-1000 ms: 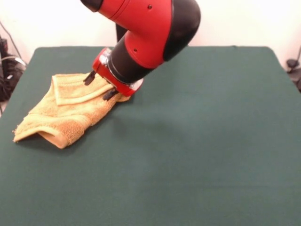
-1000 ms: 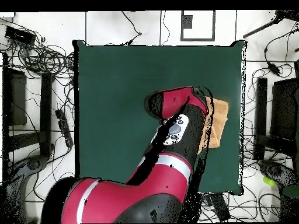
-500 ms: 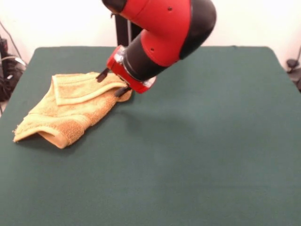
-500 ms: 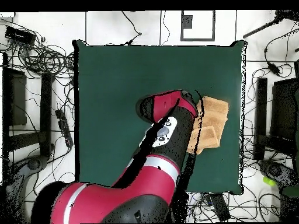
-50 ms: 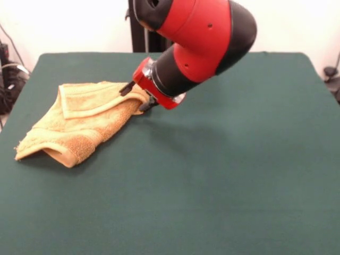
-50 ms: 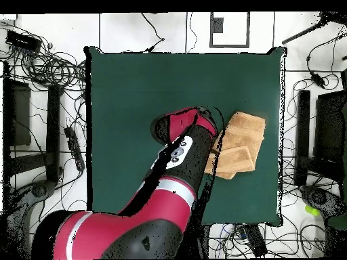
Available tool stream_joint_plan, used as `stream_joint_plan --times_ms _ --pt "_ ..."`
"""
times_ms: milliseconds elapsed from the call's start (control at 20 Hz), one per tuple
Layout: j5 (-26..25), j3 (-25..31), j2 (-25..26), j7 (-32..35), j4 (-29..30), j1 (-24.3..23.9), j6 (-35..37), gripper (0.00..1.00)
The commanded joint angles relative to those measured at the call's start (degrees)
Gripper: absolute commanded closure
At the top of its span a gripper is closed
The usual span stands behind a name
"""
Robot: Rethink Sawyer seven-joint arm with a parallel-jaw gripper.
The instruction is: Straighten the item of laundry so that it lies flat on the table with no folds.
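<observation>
Where the green cloth-covered table (image 5: 223,175) nears its left edge in the front view, the orange-tan hand towel (image 5: 79,125) lies crumpled, one end folded back over itself and a rolled fold along its near side. The gripper (image 5: 137,97) sits at the towel's right corner, its two dark fingers (image 5: 126,88) spread apart with the corner's edge between them; whether they pinch the cloth cannot be told.

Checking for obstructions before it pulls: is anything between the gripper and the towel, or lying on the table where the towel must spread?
Nothing visible. The gripper is at the towel edge, and the table around it shows only green cloth.
</observation>
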Motion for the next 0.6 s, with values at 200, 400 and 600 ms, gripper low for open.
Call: stream_joint_plan --times_ms 200,400,600 --pt "0.9 3.9 5.4 11.9 2.0 -0.4 -7.6 0.00" --pt "0.1 2.9 6.0 11.5 2.6 0.7 -8.2 0.00" --pt "-1.2 2.3 6.4 9.5 2.3 0.7 -7.6 0.00"
